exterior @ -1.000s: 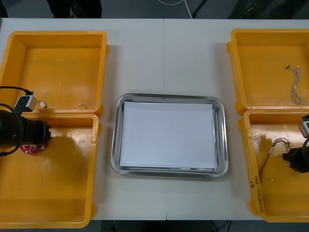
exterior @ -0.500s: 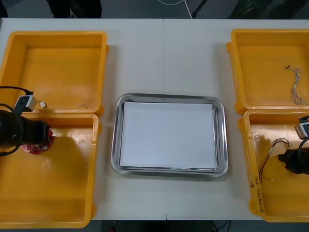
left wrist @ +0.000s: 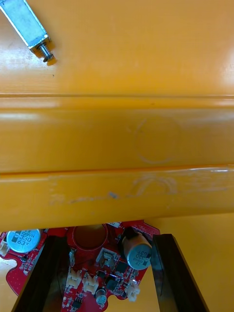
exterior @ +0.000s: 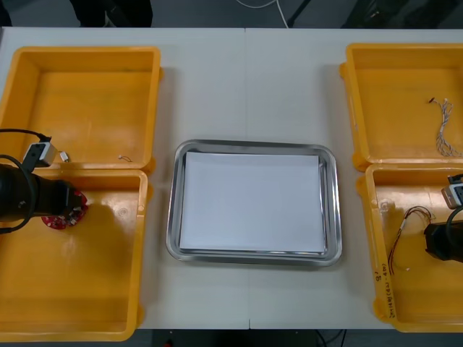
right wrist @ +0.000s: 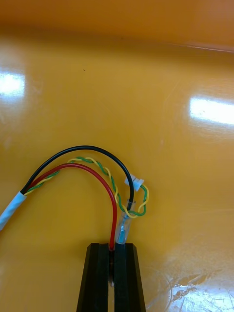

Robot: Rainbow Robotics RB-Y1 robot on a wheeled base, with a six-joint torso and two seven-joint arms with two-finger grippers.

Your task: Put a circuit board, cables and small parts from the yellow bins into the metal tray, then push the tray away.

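1. The right gripper (right wrist: 111, 246) has its black fingers (right wrist: 95, 278) pressed almost together on the cable (right wrist: 83, 147). They pinch the red lead and a pale sleeve right at the tips.
2. From that pinch the cable arches outward in thin, limp strands: one glossy black, one red, one a green-and-yellow twist. Farther along they are gathered under a white wrap. From above, its length trails from the fingers toward about 8 o'clock, over the slick floor of the near-right yellow bin (exterior: 369, 217).
3. The left gripper (left wrist: 107, 239) has its fingers spread, standing astride the circuit board (left wrist: 97, 263). One finger is against the scalloped rim and the other lies over the board's face. I'd judge nothing is clamped there yet.
4. That board is round, red, flat and rigid, with a hole in the middle. It is studded with little can capacitors and white connectors. It lies in the near-left yellow bin (exterior: 141, 246), close under the wall at its 12 o'clock side. Beyond that wall a small metal part (left wrist: 27, 24) rests in the far-left yellow bin (exterior: 155, 108).
5. The metal tray (exterior: 173, 210), shiny at the rim and white inside, holds nothing. It sits on the surface (exterior: 246, 87) between the bins, at 9 o'clock from the right gripper and 3 o'clock from the left, about equally far from each. The right arm looks readier, since it already has its load. It would need to lift over the bin wall first, then travel toward 9 o'clock.
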